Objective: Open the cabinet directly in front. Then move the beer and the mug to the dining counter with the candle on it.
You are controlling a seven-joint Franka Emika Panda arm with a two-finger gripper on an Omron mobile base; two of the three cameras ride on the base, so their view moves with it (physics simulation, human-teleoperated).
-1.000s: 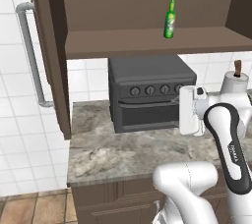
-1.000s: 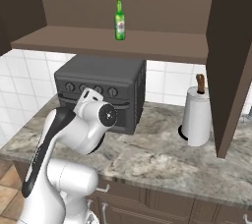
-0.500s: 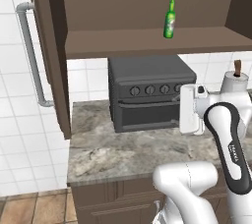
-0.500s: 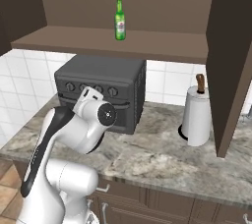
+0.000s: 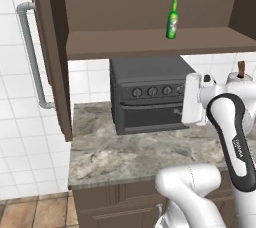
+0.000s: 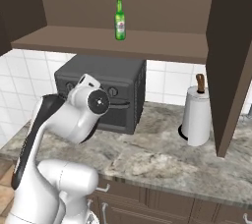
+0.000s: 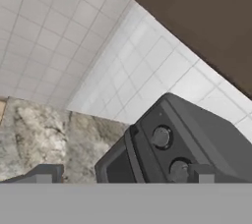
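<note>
Cabinet opened; the beer is yet to be fetched from its shelf.

The cabinet point(image 5: 150, 12) is seen with both doors swung wide, so the opening step is judged done and the fetching of the beer is the step in hand. On the desk point(image 5: 130, 157) below, a dark toaster oven point(image 5: 147, 94) is stood, with a paper towel roll point(image 6: 197, 115) at its three o'clock in the right base view. The beer point(image 5: 173, 18) is set upright on the shelf, at twelve o'clock above the oven, well apart from the gripper point(image 7: 123, 176), which is held low before the oven. The fingers point(image 7: 44, 175) are seen spread apart, with nothing between them. A raise toward the shelf and a level approach to the bottle's body are called for next.
</note>
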